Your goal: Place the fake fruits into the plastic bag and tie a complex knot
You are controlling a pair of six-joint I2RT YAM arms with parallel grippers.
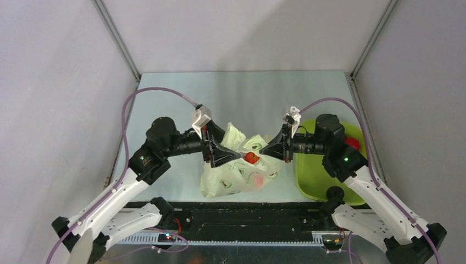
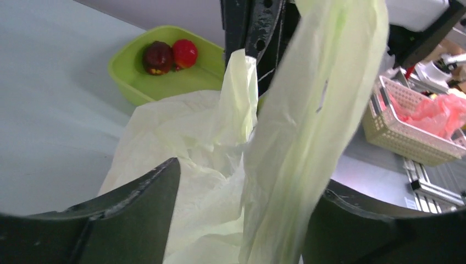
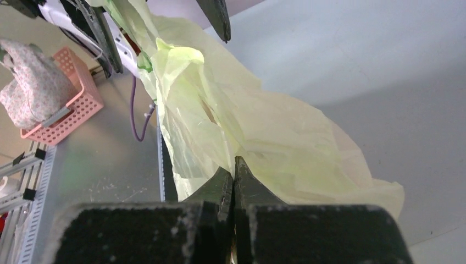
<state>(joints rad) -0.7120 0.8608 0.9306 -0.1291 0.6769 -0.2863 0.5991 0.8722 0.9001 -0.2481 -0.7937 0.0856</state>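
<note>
The plastic bag lies crumpled at mid-table between both arms, its mouth lifted. A red fake fruit shows in the mouth, and another glows pink through the film. My left gripper is open; a strip of the bag hangs between its fingers, gripped by neither. My right gripper is shut on the edge of the bag. A maroon fruit and a red one sit in the tray. No knot is in view.
A lime-green tray stands right of the bag, under my right arm, with a red fruit at its far end. Off the table are a cream basket and a pink basket. Grey walls enclose three sides.
</note>
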